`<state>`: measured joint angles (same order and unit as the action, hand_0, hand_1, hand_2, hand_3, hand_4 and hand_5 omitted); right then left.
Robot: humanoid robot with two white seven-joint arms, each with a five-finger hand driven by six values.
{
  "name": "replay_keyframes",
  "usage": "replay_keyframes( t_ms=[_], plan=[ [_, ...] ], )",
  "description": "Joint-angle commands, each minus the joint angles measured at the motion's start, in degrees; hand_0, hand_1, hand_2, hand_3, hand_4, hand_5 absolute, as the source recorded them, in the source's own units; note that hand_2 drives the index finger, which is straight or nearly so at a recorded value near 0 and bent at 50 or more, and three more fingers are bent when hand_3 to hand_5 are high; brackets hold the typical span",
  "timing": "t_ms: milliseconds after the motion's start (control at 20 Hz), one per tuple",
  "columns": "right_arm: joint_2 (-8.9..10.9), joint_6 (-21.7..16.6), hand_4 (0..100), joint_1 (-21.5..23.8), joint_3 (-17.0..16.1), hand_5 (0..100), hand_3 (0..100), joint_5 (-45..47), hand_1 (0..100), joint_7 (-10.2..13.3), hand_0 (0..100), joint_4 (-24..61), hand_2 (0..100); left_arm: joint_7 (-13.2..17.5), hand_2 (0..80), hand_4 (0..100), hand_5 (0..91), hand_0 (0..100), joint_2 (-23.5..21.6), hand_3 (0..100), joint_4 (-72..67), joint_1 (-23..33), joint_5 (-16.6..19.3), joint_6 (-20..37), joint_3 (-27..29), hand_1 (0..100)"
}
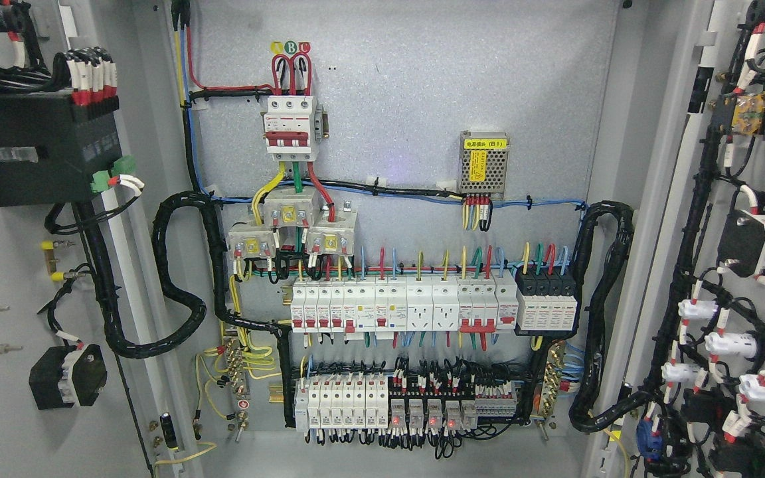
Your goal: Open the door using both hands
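Head view shows an electrical cabinet with both doors swung wide. The left door (4, 265) fills the picture's left side, its inner face turned to the camera and carrying a black module (37, 149), terminals and a black cable loom (176, 279). The right door (741, 265) stands open at the right edge, its inner face crowded with white and black components and wiring. Between them the back panel (422, 86) lies fully exposed: a red-and-white main breaker (291, 127) near the top, a small power supply (484, 164) to its right, a row of white breakers (402, 304) across the middle and a lower row of relays and terminals (389, 398) beneath.

Judged from how the doors stand, the opening appears done; little seems left beyond perhaps letting go or withdrawing, though the edges of both doors run out of the picture, so how far each has swung cannot be told for sure.

Neither hand appears anywhere in this view. No arm enters from the lower left or the lower right, so the state of the fingers cannot be seen, and their place relative to either door cannot be told.
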<state>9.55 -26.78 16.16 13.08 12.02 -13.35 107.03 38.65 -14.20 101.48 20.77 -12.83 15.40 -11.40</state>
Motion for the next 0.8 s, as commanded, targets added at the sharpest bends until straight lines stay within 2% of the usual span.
replay_keyframes(
  t_ms=[0, 150, 350, 551, 751],
  plan=[
    [3.20, -0.1, 0, 5.5, -9.2, 0, 0, 0.0, 0, -0.1, 22, 1.0, 0, -0.2, 2.8, 3, 0.0, 29, 1.7, 3, 14.9, 0.1, -0.3, 2.3, 5.4, 0],
    [3.20, -0.5, 0, 7.9, -9.6, 0, 0, 0.1, 0, -0.1, 22, 0.4, 0, -0.2, 2.8, 3, 0.0, 29, 3.2, 3, 15.1, 0.1, -0.4, 2.2, 8.2, 0],
    [3.29, -4.8, 0, 11.1, -10.6, 0, 0, 0.1, 0, -0.1, 22, -3.5, 0, -0.2, 2.8, 3, 0.0, 29, 3.6, 3, 15.1, -0.3, -2.5, 2.0, 12.3, 0],
    [3.37, -4.7, 0, 11.1, -14.2, 0, 0, 2.9, 0, -0.2, 22, -7.6, 0, -0.2, 2.8, 3, 0.0, 29, 3.2, 3, 15.0, -0.2, -5.9, 1.9, 15.3, 0],
    [3.55, -4.4, 0, 10.8, -14.2, 0, 0, 6.1, 0, -0.2, 22, -10.5, 0, -0.2, 2.8, 3, 0.0, 29, 3.3, 3, 14.5, -0.2, -6.8, 0.5, 17.9, 0]
  ],
)
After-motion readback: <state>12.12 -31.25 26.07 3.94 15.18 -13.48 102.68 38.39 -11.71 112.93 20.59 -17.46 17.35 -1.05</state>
